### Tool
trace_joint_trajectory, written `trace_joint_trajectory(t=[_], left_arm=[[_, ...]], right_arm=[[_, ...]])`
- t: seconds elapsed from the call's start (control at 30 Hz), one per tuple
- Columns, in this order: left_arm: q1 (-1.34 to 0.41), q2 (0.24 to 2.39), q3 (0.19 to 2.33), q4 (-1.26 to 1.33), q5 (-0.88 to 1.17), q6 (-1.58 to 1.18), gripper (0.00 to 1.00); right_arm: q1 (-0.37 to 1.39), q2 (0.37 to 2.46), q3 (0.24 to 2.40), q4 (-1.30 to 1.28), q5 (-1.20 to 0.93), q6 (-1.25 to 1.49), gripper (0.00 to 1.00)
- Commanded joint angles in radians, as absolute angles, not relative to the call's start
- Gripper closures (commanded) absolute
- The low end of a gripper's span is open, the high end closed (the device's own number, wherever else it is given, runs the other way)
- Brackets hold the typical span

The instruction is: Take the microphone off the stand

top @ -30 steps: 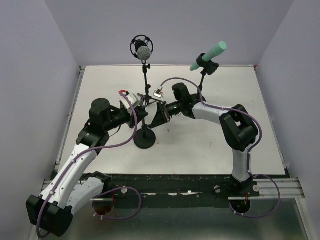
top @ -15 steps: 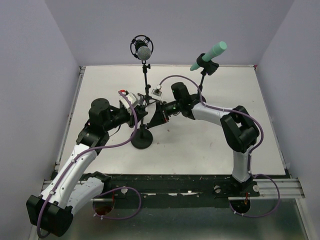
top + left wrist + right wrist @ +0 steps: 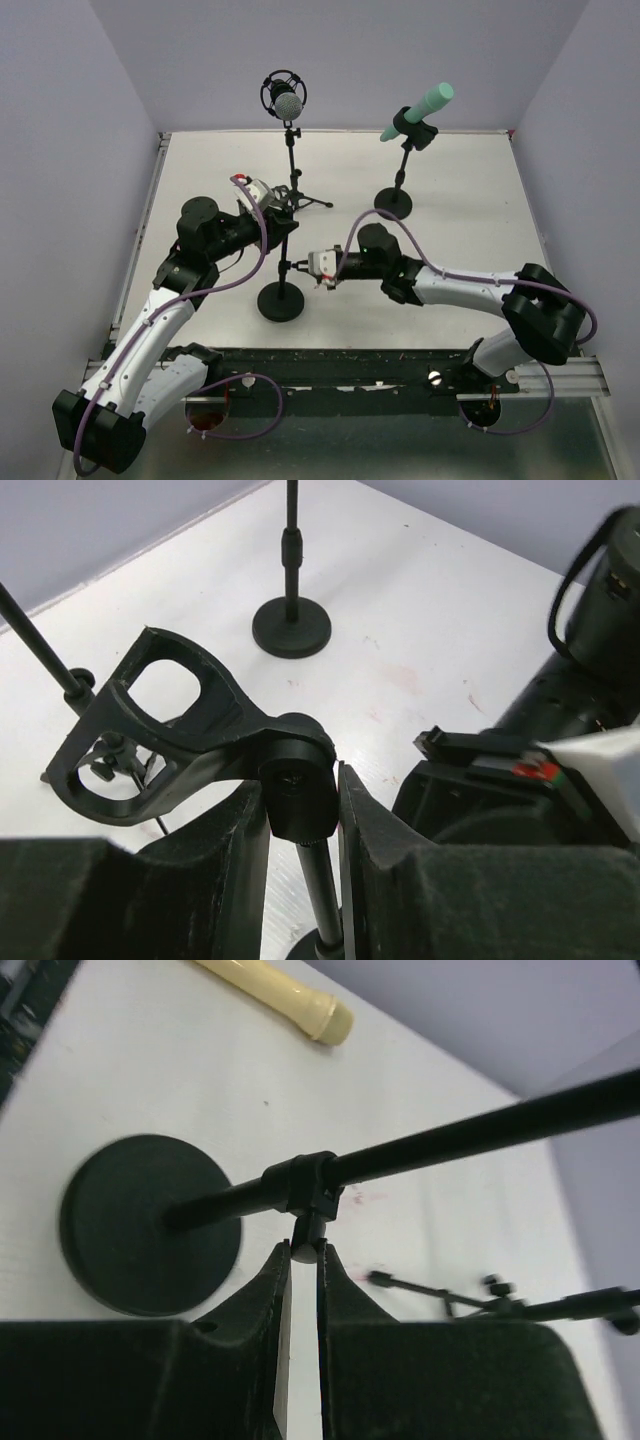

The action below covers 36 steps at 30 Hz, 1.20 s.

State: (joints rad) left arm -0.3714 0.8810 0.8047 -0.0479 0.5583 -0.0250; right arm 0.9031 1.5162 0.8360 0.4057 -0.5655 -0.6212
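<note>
Since the clip (image 3: 225, 730) of the stand (image 3: 280, 301) near the front edge is bare and a cream microphone (image 3: 275, 992) lies flat on the surface (image 3: 470, 190) beyond its base, the removal looks done; the stand's knob is still being worked. Meanwhile the left fingers (image 3: 230, 860) are clamped on the clip's pivot, and the right fingers (image 3: 250, 1300) are pinched on the knob (image 3: 305, 1248) of the pole. Overhead, that microphone is hidden. Toward the far edge, two other stands carry a teal microphone (image 3: 418, 108) and a silver-headed one (image 3: 286, 98). Pale lilac walls enclose three sides.
</note>
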Motion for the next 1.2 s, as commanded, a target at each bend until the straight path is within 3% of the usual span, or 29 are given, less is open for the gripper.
trace_joint_trajectory(t=[0.0,0.1,0.27,0.4,0.5,0.67,0.8,1.0,1.17], left_arm=[[-0.362,0.885,0.796,-0.006,0.512,-0.032,1.0],[-0.362,0.888,0.79,-0.008,0.515,-0.035,1.0],[-0.36,0.881,0.785,-0.006,0.541,-0.022,1.0],[-0.361,0.876,0.787,-0.008,0.548,-0.005,1.0],[-0.362,0.867,0.782,-0.014,0.548,-0.005,1.0],[-0.362,0.851,0.776,-0.026,0.549,0.021,1.0],[-0.361,0.839,0.764,-0.031,0.522,0.023,1.0],[-0.362,0.838,0.77,-0.038,0.529,0.014,1.0],[-0.362,0.83,0.775,-0.044,0.528,0.025,1.0]], right_arm=[[0.939,1.512,0.628,0.984,-0.468,-1.235,0.99],[0.936,1.516,0.617,1.026,-0.494,-1.39,0.99],[0.936,1.508,0.606,1.034,-0.482,-1.39,0.94],[0.93,1.461,0.606,0.916,-0.422,-1.278,0.74],[0.876,1.382,0.665,0.645,-0.452,-1.082,0.72],[0.781,1.379,0.776,0.303,-0.455,-0.657,0.46],[0.721,1.477,0.963,0.091,-0.55,-0.294,0.34],[0.667,1.666,1.153,0.002,-0.885,0.079,0.28],[0.634,1.77,1.222,-0.023,-1.029,0.238,0.32]])
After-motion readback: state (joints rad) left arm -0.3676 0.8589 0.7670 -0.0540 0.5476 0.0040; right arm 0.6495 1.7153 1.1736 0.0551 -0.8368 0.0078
